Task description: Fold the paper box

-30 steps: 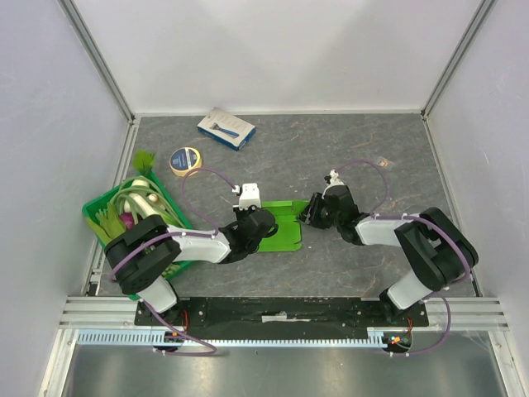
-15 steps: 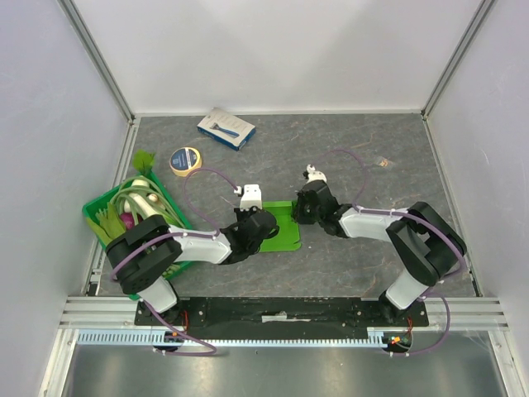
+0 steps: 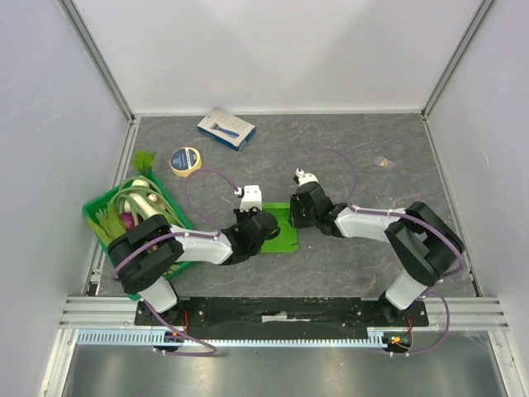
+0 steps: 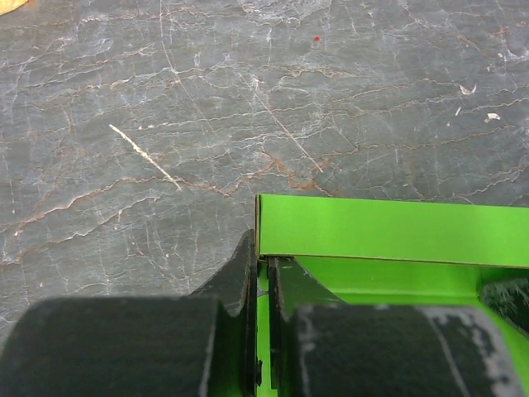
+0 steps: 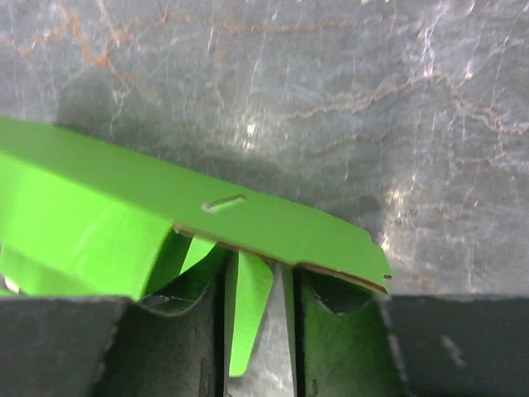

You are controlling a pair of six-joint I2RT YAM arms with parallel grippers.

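The paper box [image 3: 281,236] is lime-green card lying on the table between my two arms. My left gripper [image 3: 263,223] is at its left side. In the left wrist view the left gripper [image 4: 264,258] is shut on a thin upright wall of the paper box [image 4: 388,230]. My right gripper [image 3: 297,212] is over the box's right edge. In the right wrist view a slotted flap of the paper box [image 5: 273,219] covers the fingertips. A narrow green tab [image 5: 248,314] hangs between the jaws of the right gripper [image 5: 258,285], which stand apart, with table showing beside the tab.
A darker green crate [image 3: 99,208] with vegetables stands at the left edge. A tape roll [image 3: 184,160] and a blue-and-white carton [image 3: 226,128] lie at the back left. A small scrap [image 3: 382,163] lies at the back right. Grey walls surround the table.
My right gripper has moved a little left over the box's right edge, and has turned. The left arm has hardly moved.
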